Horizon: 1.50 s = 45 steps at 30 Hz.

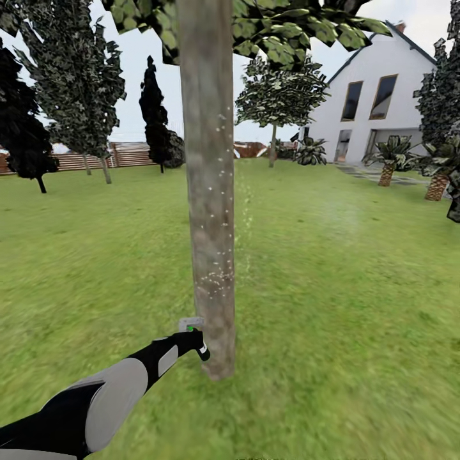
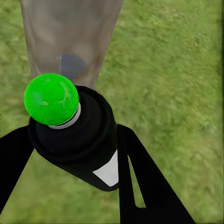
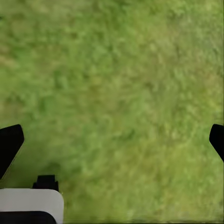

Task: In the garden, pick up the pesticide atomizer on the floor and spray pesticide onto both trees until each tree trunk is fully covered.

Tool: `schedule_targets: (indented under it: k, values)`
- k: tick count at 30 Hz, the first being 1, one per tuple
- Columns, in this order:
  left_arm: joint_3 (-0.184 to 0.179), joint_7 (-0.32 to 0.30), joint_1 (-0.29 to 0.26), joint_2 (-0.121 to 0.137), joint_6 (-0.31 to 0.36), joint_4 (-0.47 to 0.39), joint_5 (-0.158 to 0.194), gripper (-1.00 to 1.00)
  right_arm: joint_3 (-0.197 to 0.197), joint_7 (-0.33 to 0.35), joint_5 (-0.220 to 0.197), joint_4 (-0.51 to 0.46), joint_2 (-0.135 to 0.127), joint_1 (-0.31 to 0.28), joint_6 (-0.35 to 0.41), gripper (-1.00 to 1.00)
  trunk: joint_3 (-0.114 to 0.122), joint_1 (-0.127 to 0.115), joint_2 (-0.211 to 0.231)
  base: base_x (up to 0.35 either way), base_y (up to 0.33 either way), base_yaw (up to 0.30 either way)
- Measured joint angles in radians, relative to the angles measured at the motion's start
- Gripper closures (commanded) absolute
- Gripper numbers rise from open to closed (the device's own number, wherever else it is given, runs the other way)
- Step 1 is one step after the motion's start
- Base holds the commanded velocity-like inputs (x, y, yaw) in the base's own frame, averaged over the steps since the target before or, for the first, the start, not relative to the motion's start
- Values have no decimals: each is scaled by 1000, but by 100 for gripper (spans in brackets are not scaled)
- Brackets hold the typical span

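the pesticide atomizer [image 2: 74, 135] sits clenched in the left gripper [image 2: 70, 154], low beside the foot of the near tree trunk [image 1: 207, 191], its pale spray head [image 1: 190, 323] almost touching the bark in the head view. in the left wrist view the bottle is a dark rounded body with a white label patch and a glossy green ball [image 2: 51, 99] at its top, the two black fingers [image 2: 140, 182] closed against its sides. the trunk is a thick upright column, mottled grey-brown and rough-looking, branchless down here. fine white pesticide specks [image 1: 214, 278] dot its right-hand half from about knee height up toward the canopy, with a thin drift of droplets hanging in the air just beside it; the left side and the base look bare. judging from that, the spraying of this tree is only partly done, and the nozzle probably wants to sweep slowly up and across the bare bark, held a little off the trunk so the mist spreads instead of pooling. the grass lawn [image 1: 345, 287] is soft, blurred green. a second flat-canopied tree [image 1: 276, 96] stands well apart near the white house [image 1: 377, 96], apparently unsprayed, though it is too far to be sure. the right gripper [image 3: 112, 140] hangs over grass, released, its black tips wide apart and nothing between them.
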Motion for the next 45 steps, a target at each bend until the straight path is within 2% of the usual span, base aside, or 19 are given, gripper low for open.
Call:
schedule_targets:
  k: [10, 19, 24, 26, 28, 29, 35, 36, 37, 39, 40, 43, 45]
  values:
    - [-1, 0, 0, 0, 0, 0, -1, 100, 0, 1, 0, 0, 6, 0, 0, -100, -1, 0, 0, 34, 350, -36]
    - [-1, 0, 0, 0, 0, 0, -1, 100, 0, 1, 0, -1, 6, 0, 0, -100, -1, 0, 0, 102, 350, -277]
    - [-2, 0, 0, -1, -1, 0, -3, 100, 0, 1, 0, 0, 6, 0, 0, -100, -1, 0, 0, -203, 273, -299]
    - [-3, 0, 9, -1, -3, 0, -22, 100, 0, 0, 0, 0, 6, 0, 0, -100, -1, 1, 0, -323, 168, -298]
    - [-5, 1, 28, -1, -6, 0, -68, 100, 0, 0, 0, 0, 6, 0, -1, -100, -1, 1, 0, -342, 140, -142]
    - [-4, 1, 39, -1, -8, 1, -77, 100, 0, 1, 0, 0, 6, 0, 0, -100, -1, 1, 0, -320, 110, -61]
    - [-4, 3, 52, 0, 1, -13, -78, 100, -1, 0, 0, 0, 5, 0, -3, -100, -1, 0, 0, -65, 20, -11]
    - [-4, 4, 52, 1, 15, -36, -76, 100, -1, 0, 0, 0, 4, 0, -4, -100, -1, 0, 0, -8, 2, -1]
    - [-3, 5, 52, 1, 69, -87, -75, 100, -1, 1, 0, 0, 4, 0, -4, -100, -1, 0, 0, -4, 1, -1]
    - [-1, 8, 52, 3, 308, -286, -74, 100, -1, 0, 1, 0, 2, 0, -5, -100, -1, 0, 0, -2, 1, 0]
    - [-1, 9, 52, 2, 364, -343, -73, 100, -2, 0, 1, -1, 1, 0, -5, -100, -1, 0, 0, 0, 0, 0]
    - [-2, 10, 52, -2, 475, -487, -73, 100, -1, 0, 1, -1, 0, 0, -5, -100, -1, 0, 0, 0, 0, 0]
    - [-2, 10, 53, -4, 611, -606, -74, 100, -1, 0, 1, -1, 0, 0, -5, -100, -1, 0, 0, 0, 0, 0]
